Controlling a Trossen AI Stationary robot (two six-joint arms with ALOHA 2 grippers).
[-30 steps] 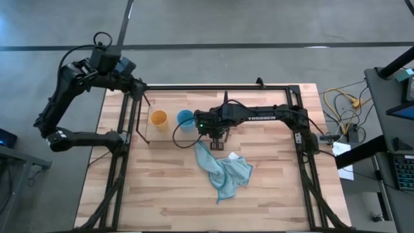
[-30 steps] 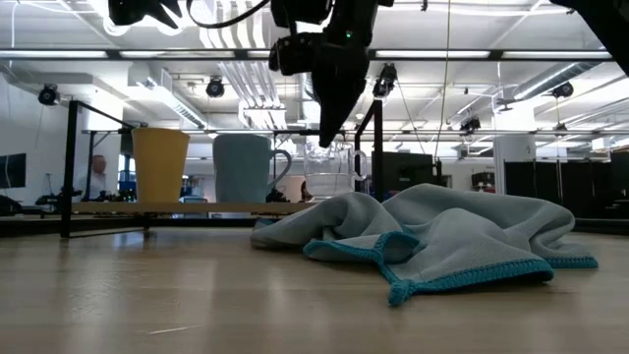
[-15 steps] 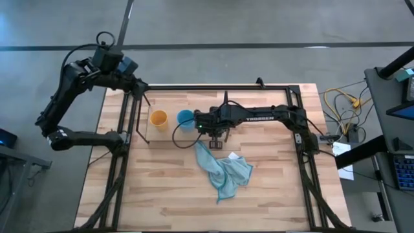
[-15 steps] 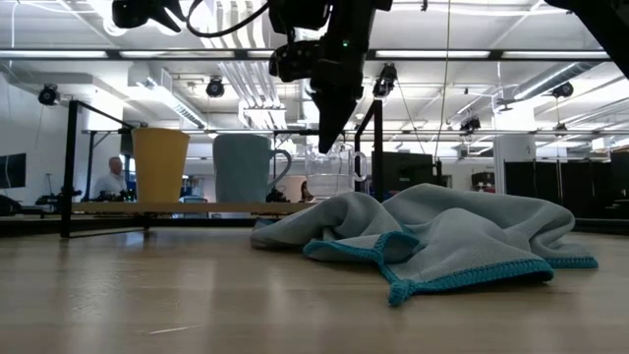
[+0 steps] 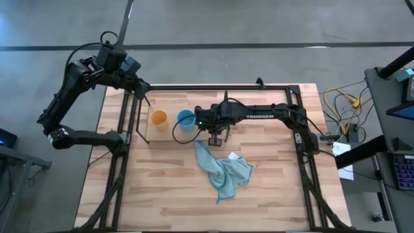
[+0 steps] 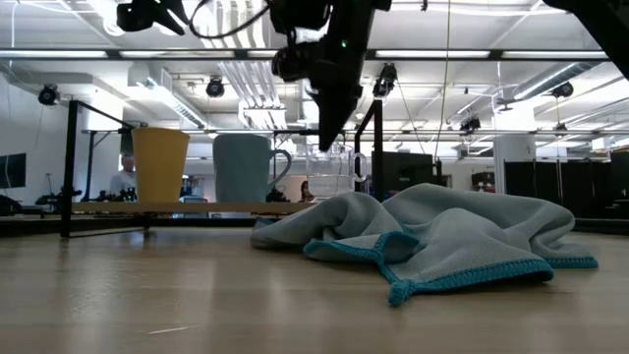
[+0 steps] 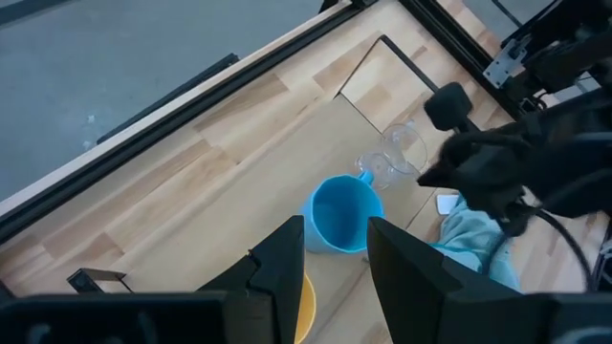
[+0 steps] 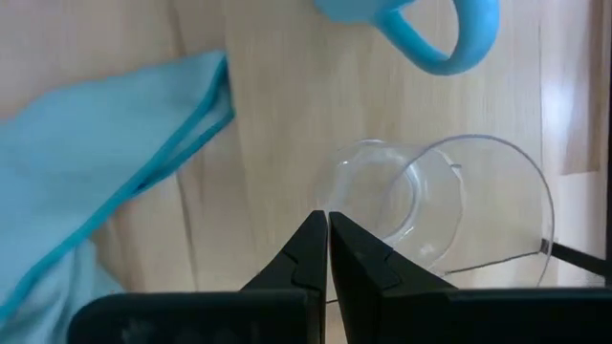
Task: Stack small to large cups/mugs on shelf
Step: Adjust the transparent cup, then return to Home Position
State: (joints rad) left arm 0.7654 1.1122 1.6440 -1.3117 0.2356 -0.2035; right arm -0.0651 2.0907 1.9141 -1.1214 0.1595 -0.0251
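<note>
The yellow-orange cup (image 5: 158, 118) and the light blue mug (image 5: 185, 119) stand upright side by side on the low wooden shelf (image 5: 169, 133), and both show in the low view, cup (image 6: 160, 165) and mug (image 6: 243, 168). The clear glass cup (image 8: 449, 210) stands just right of the mug's handle, also seen in the left wrist view (image 7: 397, 153); it is on the board too. My right gripper (image 8: 327, 244) is shut and empty, pointing down just above and beside the glass (image 6: 329, 169). My left gripper (image 7: 335, 258) is open and empty, high over the table's far left corner (image 5: 139, 90).
A crumpled blue cloth (image 5: 223, 167) lies on the tabletop near of the right gripper, filling the middle of the low view (image 6: 432, 241). A black metal frame (image 5: 213, 88) runs round the table. A person (image 6: 126, 177) shows far behind the table.
My right gripper, still shut, has drifted a little toward the table's far edge, away from the cloth. My left arm has shifted slightly to the right at the far left corner. The cups have not moved.
</note>
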